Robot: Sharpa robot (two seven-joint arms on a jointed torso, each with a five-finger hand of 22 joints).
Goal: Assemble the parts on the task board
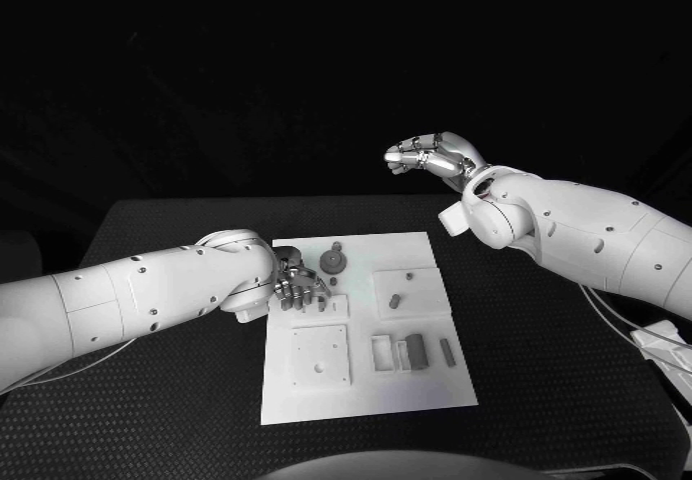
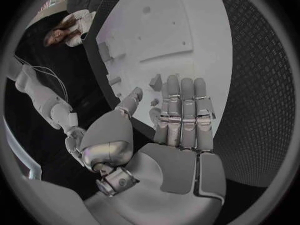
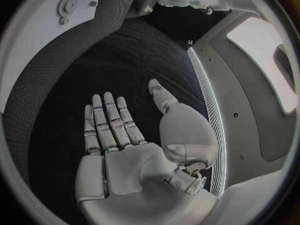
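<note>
Parts (image 1: 417, 352) at 5 o'clock on task board (image 1: 368, 390): judged small, stiff, light; pinch by sides. Left hand (image 1: 300, 288) part open, empty; right hand (image 1: 428, 155) empty too.

- A black surface (image 1: 159, 225) with a fine woven texture spans the middle of the scene.
- Deep darkness lies beyond its far edge; no walls or windows can be made out.
</note>
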